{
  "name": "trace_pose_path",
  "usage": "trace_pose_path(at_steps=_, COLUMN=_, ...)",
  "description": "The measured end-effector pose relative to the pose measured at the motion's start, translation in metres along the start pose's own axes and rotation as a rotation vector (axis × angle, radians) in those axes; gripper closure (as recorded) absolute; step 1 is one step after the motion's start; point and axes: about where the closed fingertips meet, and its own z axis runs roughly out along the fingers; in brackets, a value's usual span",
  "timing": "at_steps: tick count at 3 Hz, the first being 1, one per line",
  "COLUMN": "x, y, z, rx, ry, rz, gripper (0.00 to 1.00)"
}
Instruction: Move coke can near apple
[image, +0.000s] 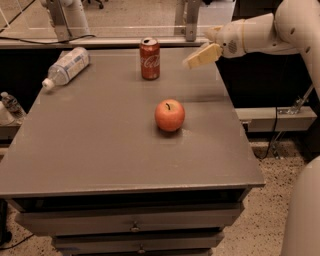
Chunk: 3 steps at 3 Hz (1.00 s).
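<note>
One end effector (194, 60): pale tan, matte and wedge-shaped. It hovers above the far right part of the desk (100, 150), to the right of the coke can (150, 60) and apart from it. It carries nothing, and it is fully open.
arm (255, 35): a smooth off-white shell of rounded segments. It reaches in from the upper right, nearly level, with the wrist dipping slightly down and left toward the can.
coke can: a small red metal cylinder with white script and a dull silver top. It stands upright near the desk's far edge, about mid-width.
apple (170, 115): round, glossy and red-orange, with a short dark stem in a dimple. It sits near the middle of the desk, closer to the camera than the can and a little right of it, well apart from it.
water bottle (67, 66): clear ribbed plastic with a white cap. It lies on its side at the far left corner.
desk: a flat, matte grey-brown top, faintly scuffed, with grey metal drawers (135, 227) beneath.
floor (260, 220): speckled, pebbly.
</note>
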Motion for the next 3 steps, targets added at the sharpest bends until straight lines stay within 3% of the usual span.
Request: trace_pose_path(at_steps=3, x=-0.001, y=0.008, z=0.085, rx=-0.102, ry=-0.135, rz=0.046, gripper=0.0)
